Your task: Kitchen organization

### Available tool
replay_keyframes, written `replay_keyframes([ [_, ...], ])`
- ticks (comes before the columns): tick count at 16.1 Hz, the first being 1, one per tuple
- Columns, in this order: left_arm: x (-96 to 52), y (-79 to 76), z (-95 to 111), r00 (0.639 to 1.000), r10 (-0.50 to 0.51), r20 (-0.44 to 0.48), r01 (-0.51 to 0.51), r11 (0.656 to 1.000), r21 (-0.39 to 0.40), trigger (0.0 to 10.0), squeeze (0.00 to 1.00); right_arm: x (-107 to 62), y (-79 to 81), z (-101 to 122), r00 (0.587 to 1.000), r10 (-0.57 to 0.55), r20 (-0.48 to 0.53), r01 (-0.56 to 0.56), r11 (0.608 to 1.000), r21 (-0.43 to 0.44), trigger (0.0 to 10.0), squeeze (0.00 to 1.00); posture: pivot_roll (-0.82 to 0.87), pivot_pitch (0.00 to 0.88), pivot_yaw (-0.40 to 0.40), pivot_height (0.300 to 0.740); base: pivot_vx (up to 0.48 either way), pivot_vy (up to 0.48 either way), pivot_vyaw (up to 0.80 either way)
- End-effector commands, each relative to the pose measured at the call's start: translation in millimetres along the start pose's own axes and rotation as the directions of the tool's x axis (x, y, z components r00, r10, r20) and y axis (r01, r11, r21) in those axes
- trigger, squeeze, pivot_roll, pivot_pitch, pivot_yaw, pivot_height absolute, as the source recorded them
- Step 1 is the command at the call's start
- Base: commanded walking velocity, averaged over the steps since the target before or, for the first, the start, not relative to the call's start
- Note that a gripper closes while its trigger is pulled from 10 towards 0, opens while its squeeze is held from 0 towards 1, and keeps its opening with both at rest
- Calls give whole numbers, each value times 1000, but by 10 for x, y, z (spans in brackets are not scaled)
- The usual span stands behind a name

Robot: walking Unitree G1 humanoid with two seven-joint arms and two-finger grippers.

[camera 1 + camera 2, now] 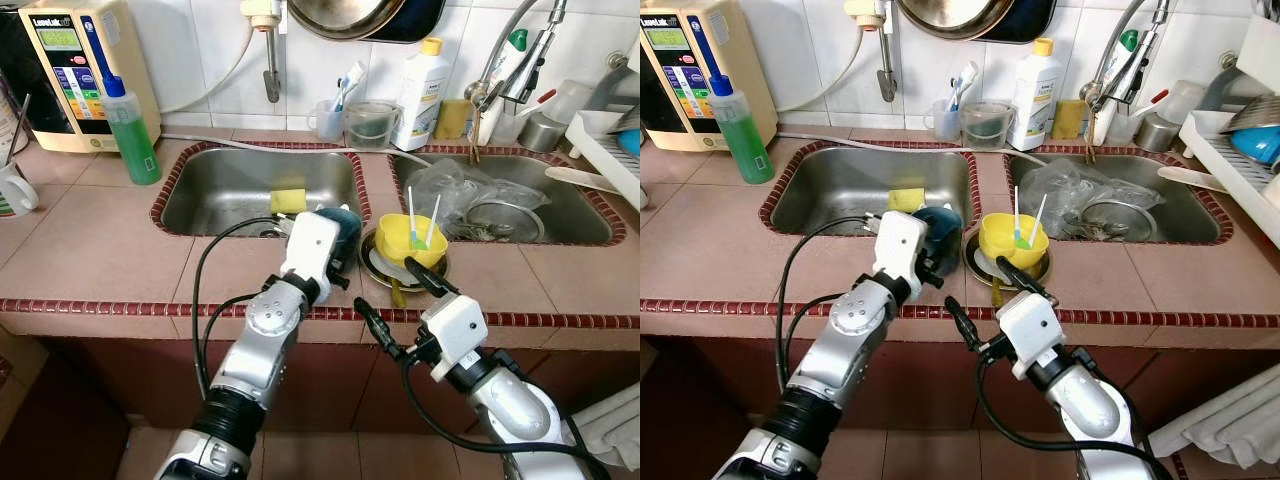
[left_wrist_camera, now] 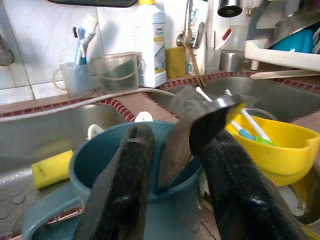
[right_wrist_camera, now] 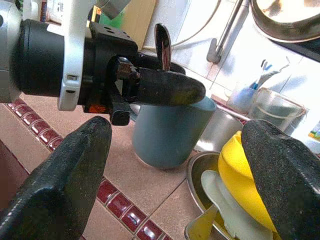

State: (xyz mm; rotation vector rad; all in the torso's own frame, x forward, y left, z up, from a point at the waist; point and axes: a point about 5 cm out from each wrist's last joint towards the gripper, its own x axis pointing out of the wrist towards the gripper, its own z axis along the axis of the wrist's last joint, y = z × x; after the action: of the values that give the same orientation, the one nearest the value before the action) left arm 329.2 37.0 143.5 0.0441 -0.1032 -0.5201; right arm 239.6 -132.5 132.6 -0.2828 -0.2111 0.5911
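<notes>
Stretching across a tiled counter [image 1: 90, 250], a double sink [image 1: 240, 190] is sitting below the wall. A blue mug [image 2: 115, 170] is standing on the counter's front strip between the basins, just beside a yellow bowl [image 1: 410, 240] resting on stacked plates. The left gripper [image 2: 172, 150] is pinching a metal spoon [image 2: 182, 135] whose end is dipping inside the mug. The right gripper [image 3: 175, 165] is hovering near the counter edge, fingers spread wide, facing mug and bowl.
</notes>
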Motion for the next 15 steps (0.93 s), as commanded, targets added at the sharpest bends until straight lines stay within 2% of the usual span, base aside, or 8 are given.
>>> replay_keyframes([
  [1, 12, -2, 64, 1000, -7, 24, 6, 1000, 2, 0, 0, 21, -10, 3, 1000, 13, 5, -13, 1000, -9, 10000, 0, -106, 0, 11, 740, 0, 0, 0],
  [14, 9, 11, 94, 999, -10, 33, 10, 1000, 11, 0, 0, 48, -4, -1, 999, 29, 12, -29, 999, -14, 10000, 0, -97, 0, 7, 740, 0, 0, 0],
  [15, 13, 13, 101, 999, -14, 31, 13, 1000, 24, 1451, 0, 48, -4, 0, 999, 29, 12, -29, 999, -14, 10000, 0, -97, 0, 8, 740, 0, 0, 0],
])
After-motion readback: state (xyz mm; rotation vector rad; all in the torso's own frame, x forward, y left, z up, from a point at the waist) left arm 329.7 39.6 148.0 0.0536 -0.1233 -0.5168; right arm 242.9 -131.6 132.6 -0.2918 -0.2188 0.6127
